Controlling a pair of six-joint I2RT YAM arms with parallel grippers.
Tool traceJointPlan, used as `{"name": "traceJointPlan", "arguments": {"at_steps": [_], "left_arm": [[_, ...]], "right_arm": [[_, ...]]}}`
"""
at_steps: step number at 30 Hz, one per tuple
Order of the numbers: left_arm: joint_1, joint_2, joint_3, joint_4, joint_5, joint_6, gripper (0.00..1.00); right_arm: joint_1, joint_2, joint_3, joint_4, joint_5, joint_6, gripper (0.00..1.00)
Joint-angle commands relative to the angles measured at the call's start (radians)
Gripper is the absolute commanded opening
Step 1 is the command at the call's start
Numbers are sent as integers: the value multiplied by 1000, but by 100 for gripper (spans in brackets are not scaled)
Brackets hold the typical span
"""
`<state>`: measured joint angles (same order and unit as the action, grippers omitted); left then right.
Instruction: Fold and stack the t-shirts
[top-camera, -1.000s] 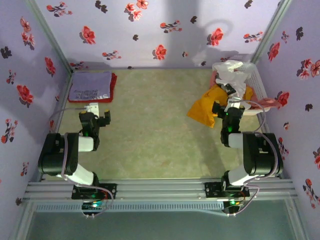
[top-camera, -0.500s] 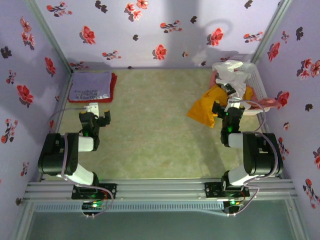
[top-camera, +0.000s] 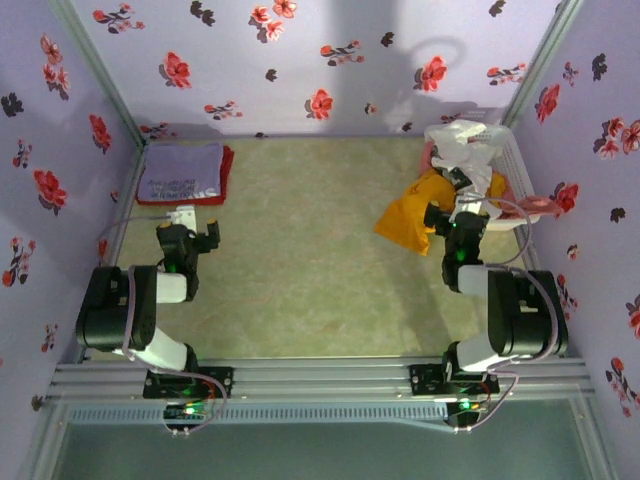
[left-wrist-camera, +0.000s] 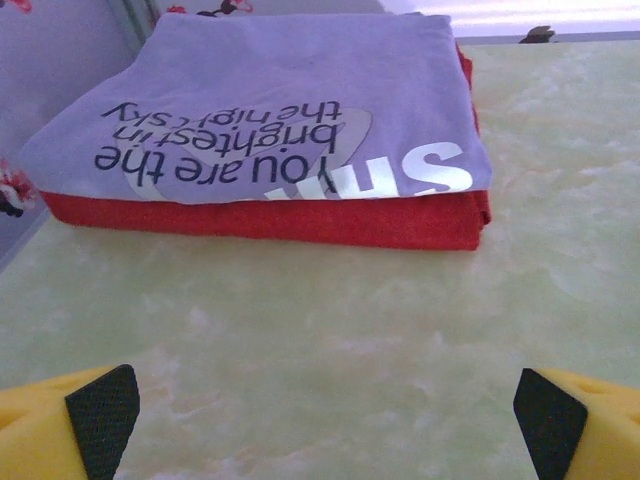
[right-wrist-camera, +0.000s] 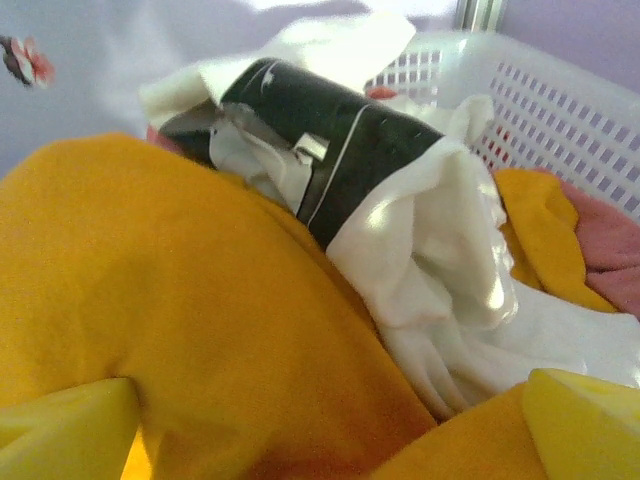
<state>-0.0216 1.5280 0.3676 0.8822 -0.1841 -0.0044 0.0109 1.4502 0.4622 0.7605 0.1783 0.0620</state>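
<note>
Far left corner of the table (top-camera: 310, 260): 2 t-shirts are already folded and stacked. The lavender one (left-wrist-camera: 280, 100) with the pale lettering lies on top of the red one (left-wrist-camera: 270, 222), and the red edge peeks out along the near and right sides. The left gripper (left-wrist-camera: 322, 415) sits just in front of that stack with its jaws spread wide. It holds nothing, just bare table between the pads.

Over on the right it's a messy heap. The mustard-orange shirt (top-camera: 410, 222) spills out of the white basket (top-camera: 515, 165) onto the table. A crumpled white shirt (right-wrist-camera: 430, 270) with a dark print lies above it, and a pink one (right-wrist-camera: 610, 255) is tucked at the basket's right side. The right gripper (right-wrist-camera: 325, 430) is also wide open, held just over the orange cloth with nothing between its fingers (right-wrist-camera: 70, 420).
</note>
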Motion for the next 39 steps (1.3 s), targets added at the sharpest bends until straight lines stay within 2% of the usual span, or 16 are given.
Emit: {"name": "traceJointPlan", "arguments": {"at_steps": [1, 6, 10, 13, 15, 17, 19, 22, 25, 28, 32, 36, 39], "left_arm": [[-1, -89, 20, -65, -70, -20, 99], [-17, -287, 45, -245, -112, -19, 99], [-57, -423, 179, -548, -128, -20, 99], [-130, -457, 385, -847, -160, -94, 100], [-192, -433, 518, -977, -138, -185, 99], [-298, -382, 617, -1058, -135, -228, 100], [-419, -318, 663, -1061, -137, -253, 99], [-578, -200, 689, -967, -109, -277, 100], [-703, -59, 759, -911, -78, -314, 100], [-789, 79, 847, -883, -32, -366, 99], [-857, 220, 1002, -957, 21, -404, 99], [-869, 284, 1081, -1019, 51, -467, 99], [-868, 308, 1102, -1040, 71, -502, 99]], "right_arm": [[-3, -88, 82, -356, -3, 46, 99], [0, -160, 90, -450, -11, 44, 99], [26, -222, 190, -698, 1, 75, 99], [25, -233, 371, -1008, -15, 165, 99], [26, -212, 486, -1160, -25, 206, 99], [23, -164, 598, -1277, -66, 217, 99], [19, -89, 730, -1408, -110, 222, 99], [-1, 31, 881, -1531, -207, 219, 99], [-11, 149, 1013, -1631, -270, 185, 94], [-15, 263, 1130, -1719, -322, 159, 86], [-16, 367, 1219, -1761, -345, 150, 75], [-16, 419, 1262, -1784, -325, 145, 62], [-16, 426, 1260, -1777, -307, 143, 46]]}}
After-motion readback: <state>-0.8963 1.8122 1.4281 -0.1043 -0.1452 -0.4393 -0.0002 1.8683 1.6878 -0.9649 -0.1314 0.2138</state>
